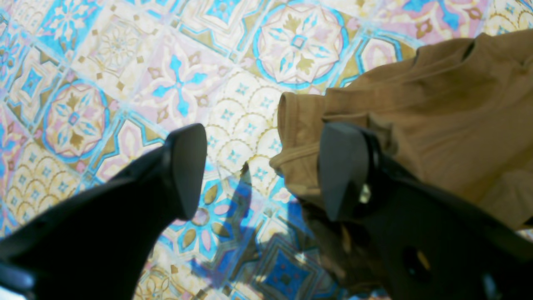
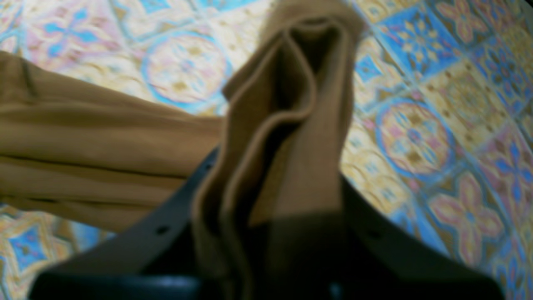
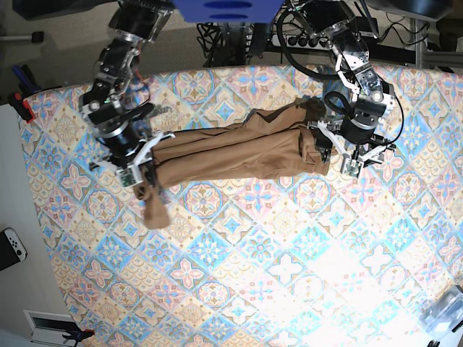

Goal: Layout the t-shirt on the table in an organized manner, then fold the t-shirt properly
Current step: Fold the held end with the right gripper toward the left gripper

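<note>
The tan-brown t-shirt (image 3: 231, 152) lies bunched in a long band across the far half of the table (image 3: 253, 275), stretched between both arms. My right gripper (image 3: 145, 179) at the band's left end is shut on the t-shirt; in the right wrist view a folded bunch of fabric (image 2: 287, 125) rises from between the jaws (image 2: 270, 225). A short tail of cloth (image 3: 153, 211) sticks out past that gripper. My left gripper (image 1: 266, 171) stands open at the band's right end (image 3: 340, 155). One finger (image 1: 343, 166) sits over the shirt's hemmed edge (image 1: 300, 125); the other finger (image 1: 187, 166) is over bare table (image 1: 125, 62).
Cables and a power strip (image 3: 304, 36) run behind the table's far edge. A white game controller (image 3: 11, 247) and a red-handled tool (image 3: 22, 105) lie off the table's left side. A clear plastic thing (image 3: 445, 311) sits at the front right corner.
</note>
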Controlling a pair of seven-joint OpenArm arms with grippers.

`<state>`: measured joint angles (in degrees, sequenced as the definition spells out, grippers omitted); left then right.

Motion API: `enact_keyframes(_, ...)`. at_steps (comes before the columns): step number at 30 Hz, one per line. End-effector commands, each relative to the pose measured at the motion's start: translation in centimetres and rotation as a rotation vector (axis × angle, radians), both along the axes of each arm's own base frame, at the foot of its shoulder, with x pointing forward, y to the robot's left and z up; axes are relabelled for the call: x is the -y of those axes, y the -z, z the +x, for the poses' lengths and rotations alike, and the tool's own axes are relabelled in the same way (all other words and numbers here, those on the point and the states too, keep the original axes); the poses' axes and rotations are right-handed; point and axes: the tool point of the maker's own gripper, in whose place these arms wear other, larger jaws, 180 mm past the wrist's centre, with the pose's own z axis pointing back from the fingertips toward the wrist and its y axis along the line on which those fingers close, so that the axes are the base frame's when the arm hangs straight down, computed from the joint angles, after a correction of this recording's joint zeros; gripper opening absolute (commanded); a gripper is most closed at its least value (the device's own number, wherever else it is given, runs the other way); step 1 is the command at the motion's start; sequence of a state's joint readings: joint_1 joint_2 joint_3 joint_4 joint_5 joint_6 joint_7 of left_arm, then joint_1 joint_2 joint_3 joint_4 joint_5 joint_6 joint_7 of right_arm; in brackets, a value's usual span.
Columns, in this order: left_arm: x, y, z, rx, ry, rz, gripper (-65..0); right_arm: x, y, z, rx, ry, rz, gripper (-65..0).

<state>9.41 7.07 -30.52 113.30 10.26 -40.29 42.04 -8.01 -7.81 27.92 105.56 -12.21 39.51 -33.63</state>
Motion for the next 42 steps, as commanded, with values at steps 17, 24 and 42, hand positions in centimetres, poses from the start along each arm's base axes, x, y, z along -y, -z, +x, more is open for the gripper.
enact_keyframes(17,0.2,-1.1,0.7,0.05,0.001,-0.009,-23.7,-8.6,2.7,-2.0,-0.033,-0.156,0.032,-65.0)
enact_keyframes(24,-0.8,-1.1,0.4,0.048,-0.032,-0.006,-23.7,-9.9,8.7,-4.3,-0.203,-0.238,-0.094,-64.6)
enact_keyframes(42,-0.9,-1.0,0.2,0.045,-0.034,-0.005,-23.7,-19.9,0.2,-7.4,0.031,-0.509,-0.078,-27.7)
